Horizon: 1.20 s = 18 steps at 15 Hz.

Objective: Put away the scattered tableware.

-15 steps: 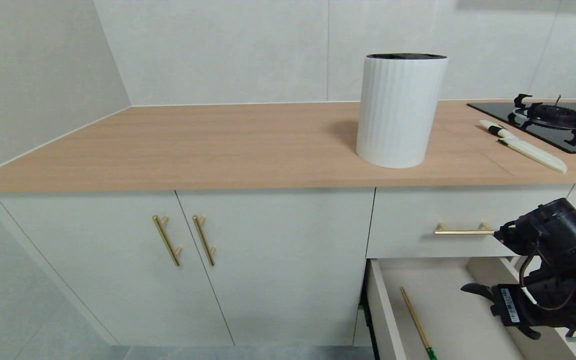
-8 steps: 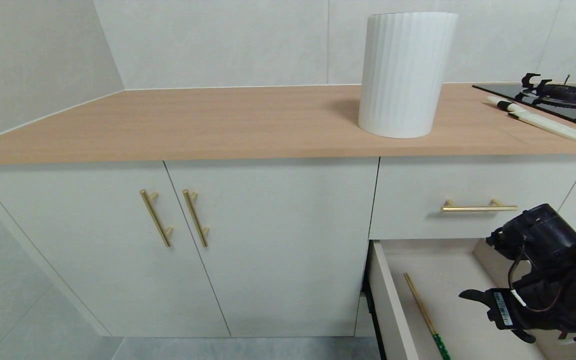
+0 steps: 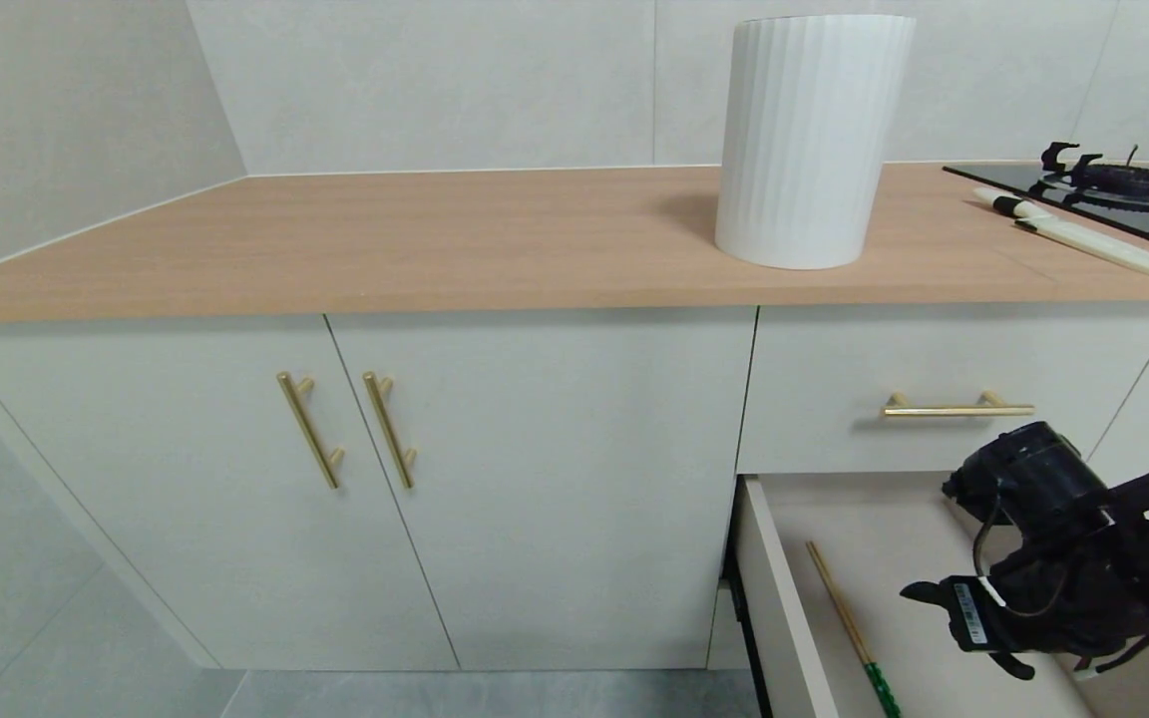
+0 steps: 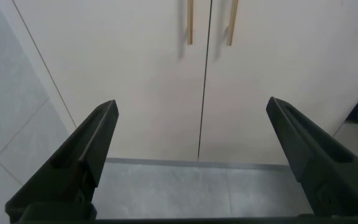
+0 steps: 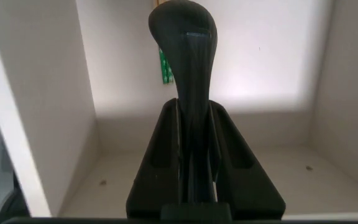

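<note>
The right arm [image 3: 1083, 558] sits low on the robot's right side, its wrist bent and the black housing tilted downward. The right gripper [image 5: 183, 25] has its two fingers nearly closed with a dark object between them. The left gripper [image 4: 191, 107] hangs with its jaws spread wide apart, both dark fingers [image 4: 86, 155] angled outward, holding nothing
</note>
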Available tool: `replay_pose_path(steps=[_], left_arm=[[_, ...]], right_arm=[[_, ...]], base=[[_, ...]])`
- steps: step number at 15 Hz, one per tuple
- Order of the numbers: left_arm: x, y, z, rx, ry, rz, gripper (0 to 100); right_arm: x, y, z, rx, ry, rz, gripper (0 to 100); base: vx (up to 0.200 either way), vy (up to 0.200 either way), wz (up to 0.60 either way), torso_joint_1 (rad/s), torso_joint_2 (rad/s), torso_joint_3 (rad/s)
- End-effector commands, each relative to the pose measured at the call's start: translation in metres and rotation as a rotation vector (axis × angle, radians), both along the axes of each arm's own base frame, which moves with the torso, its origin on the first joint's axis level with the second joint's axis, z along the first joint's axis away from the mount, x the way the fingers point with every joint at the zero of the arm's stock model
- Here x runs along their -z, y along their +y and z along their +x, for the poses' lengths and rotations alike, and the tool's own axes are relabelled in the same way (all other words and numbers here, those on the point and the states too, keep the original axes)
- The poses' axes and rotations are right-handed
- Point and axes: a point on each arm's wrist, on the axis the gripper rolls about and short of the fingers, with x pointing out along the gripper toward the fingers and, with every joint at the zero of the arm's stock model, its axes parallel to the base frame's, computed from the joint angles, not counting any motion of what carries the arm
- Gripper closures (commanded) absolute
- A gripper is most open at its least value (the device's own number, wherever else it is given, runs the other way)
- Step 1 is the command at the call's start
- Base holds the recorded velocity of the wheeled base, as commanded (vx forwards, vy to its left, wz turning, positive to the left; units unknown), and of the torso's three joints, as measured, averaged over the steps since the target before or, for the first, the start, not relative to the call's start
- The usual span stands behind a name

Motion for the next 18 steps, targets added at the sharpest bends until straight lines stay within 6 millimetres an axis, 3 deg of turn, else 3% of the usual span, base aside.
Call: replay_pose_path(steps=[1, 4, 9, 12, 18], left_arm=[[0.0, 0.0, 0.0, -0.001, -0.002, 0.0, 0], [0.0, 0.0, 0.0, -0.001, 0.0, 0.0, 0], [0.0, 0.0, 0.0, -0.001, 0.0, 0.0, 0], [0.0, 0.0, 0.0, -0.001, 0.0, 0.0, 0], [0.0, 0.0, 0.0, -0.001, -0.002, 0.0, 0]], right_arm=[[0.05, -0.004, 0.016, 0.024, 0.062, -0.023, 100], [0.091, -0.003, 0.023, 0.013, -0.006, -0.047, 100], [0.119, -0.014, 0.036, 0.024, -0.071, -0.078, 100], [0.13, -0.021, 0.044, 0.018, -0.134, -0.085, 100], [0.127, -0.024, 0.048, 0.016, -0.19, -0.084, 100]], base=[[0.0, 0.0, 0.0, 0.0, 0.0, 0.0], [0.0, 0.0, 0.0, 0.0, 0.0, 0.0], [0.0, 0.0, 0.0, 0.0, 0.0, 0.0], [0.0, 0.0, 0.0, 0.0, 0.0, 0.0], [0.0, 0.0, 0.0, 0.0, 0.0, 0.0]])
